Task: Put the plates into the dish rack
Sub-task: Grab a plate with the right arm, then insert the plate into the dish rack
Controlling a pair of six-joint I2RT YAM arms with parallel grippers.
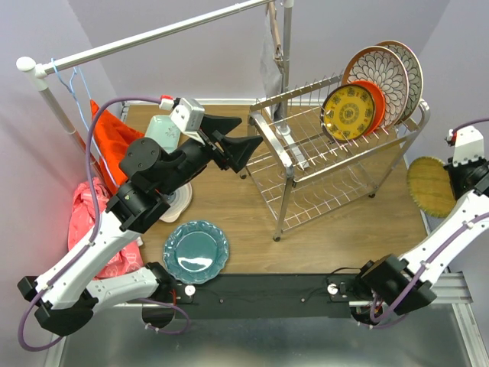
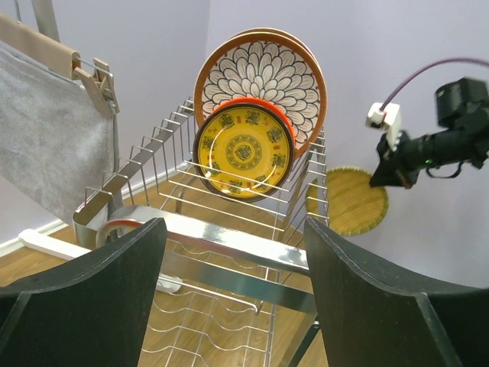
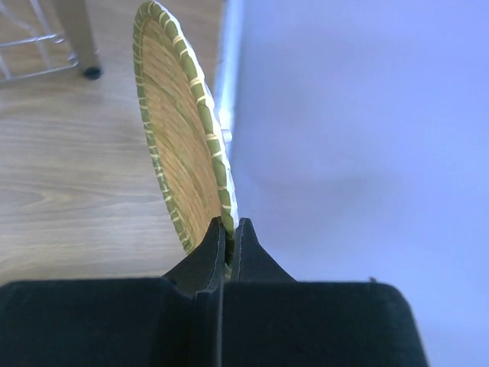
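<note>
right tool (image 3: 227, 229) is clamped on the rim of the yellow woven plate (image 3: 179, 145). the right wrist view shows that plate edge-on and upright, its rim pinched between the two fingers. the top and left wrist views show its round face, held up just off the right end of the dish rack (image 1: 294, 95), near the right edge of the wooden surface (image 1: 321, 245). left tool (image 2: 233, 237) hangs with its fingers well apart and nothing between them, raised near the left end of the rack.

the left wrist view looks along the upper tier. the dark-yellow patterned plate (image 2: 243, 151) stands upright among the prongs, the orange plate (image 2: 252, 102) is close behind it, and a brown-rimmed floral plate (image 2: 260, 73) is behind that. the top view alone shows a second floral plate (image 1: 410, 65) at the back of the row, and the teal scalloped plate (image 1: 196, 251) lying flat on the surface near the left arm's base. a grey cloth (image 2: 46, 145) hangs beside the rack.
</note>
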